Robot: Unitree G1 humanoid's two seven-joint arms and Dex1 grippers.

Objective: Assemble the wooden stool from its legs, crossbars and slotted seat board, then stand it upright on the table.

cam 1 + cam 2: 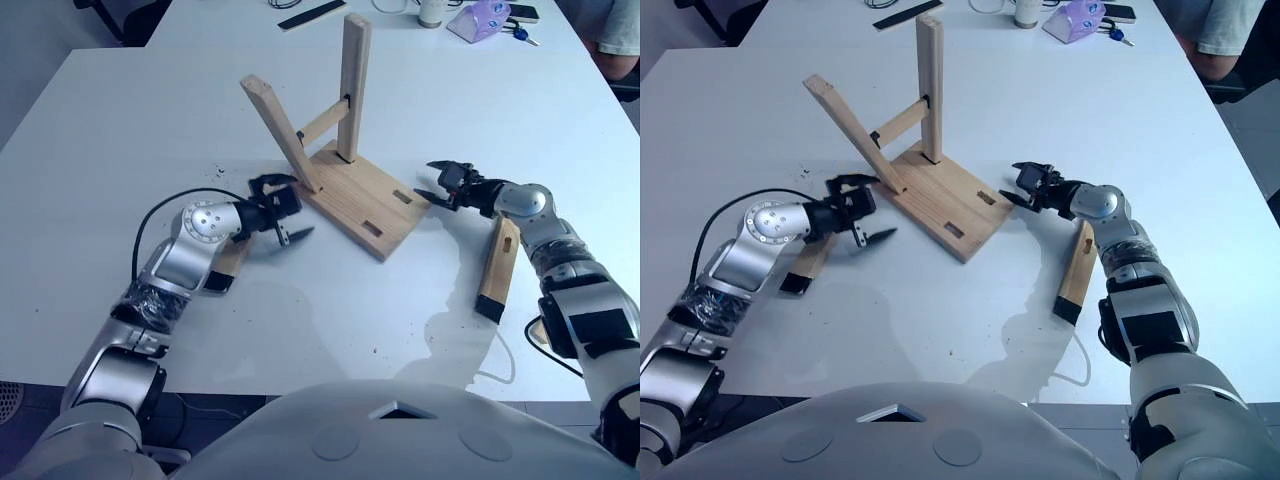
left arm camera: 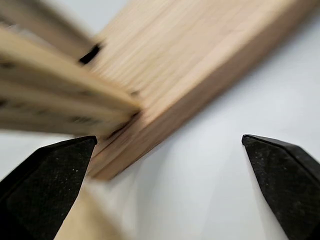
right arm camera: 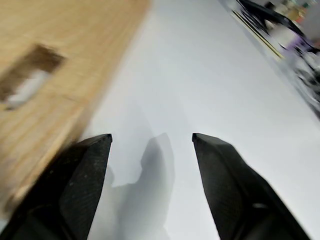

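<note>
- Left arm lies low over the white table (image 1: 130, 110), elbow bent, forearm running in toward the work. The left gripper (image 1: 295, 207) sits just beside the near-left side of the slotted seat board (image 1: 350, 195), by the foot of the tilted leg (image 1: 280, 122).
- Left fingers (image 2: 47, 185) are spread wide and grip nothing. In the wrist view the board edge and the leg's foot lie just ahead of them.
- Right arm is bent at the elbow, forearm angled inward. The right gripper (image 1: 426, 179) sits just off the board's right corner, fingers (image 3: 75, 190) apart with bare table between them.
- Seat board lies flat mid-table. An upright leg (image 1: 353, 80) stands in its far part, and the tilted leg leans out to the left. A crossbar (image 1: 325, 122) joins the two.
- Two open slots (image 1: 402, 197) show along the board's near-right edge.
- A loose leg (image 1: 497, 268) lies flat just beside the right forearm. Another loose wooden piece (image 1: 810, 262) lies partly under the left forearm.
- At the far table edge, a black strip (image 1: 310, 14) and a purple object (image 1: 480, 20) sit well apart from the stool parts.
- We note open tabletop left of the tilted leg and in front of the board, between the two arms.
</note>
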